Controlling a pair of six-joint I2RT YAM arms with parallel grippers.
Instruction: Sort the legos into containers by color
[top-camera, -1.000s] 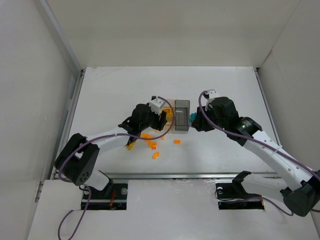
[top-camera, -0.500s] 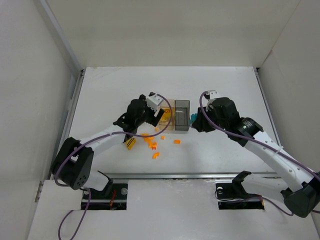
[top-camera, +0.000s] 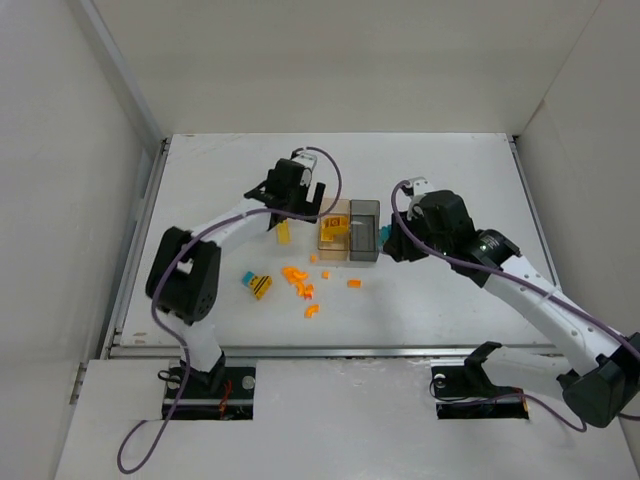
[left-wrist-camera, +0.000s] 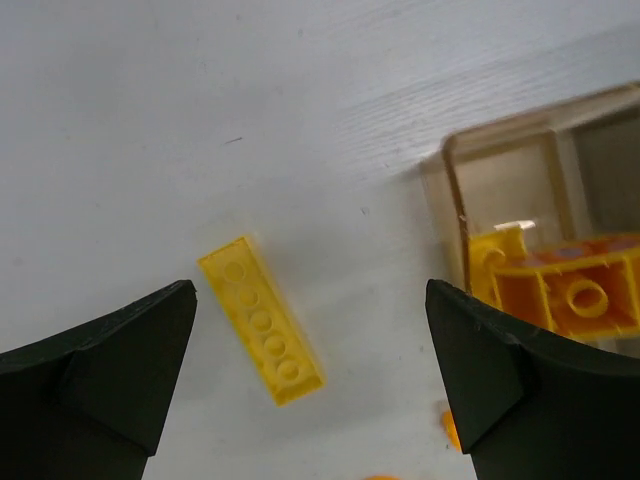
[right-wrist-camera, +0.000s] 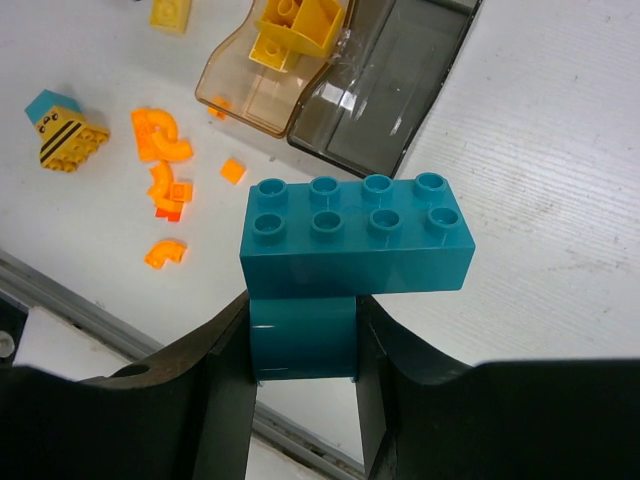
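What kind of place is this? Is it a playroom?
Probably not a playroom, more likely a robot test booth: a white table walled in by plain white panels, two robot arms bolted at its near edge, and toy bricks set out with two small bins for sorting.

Left arm (top-camera: 230, 215): extended forward, forearm angled toward centre. Left gripper (left-wrist-camera: 310, 370): pointing down, jaws spread wide. Right arm (top-camera: 530, 295): extended forward and inward. Right gripper (right-wrist-camera: 303, 340): jaws clamped on the lower block of a teal brick (right-wrist-camera: 355, 240), apparently held off the table.
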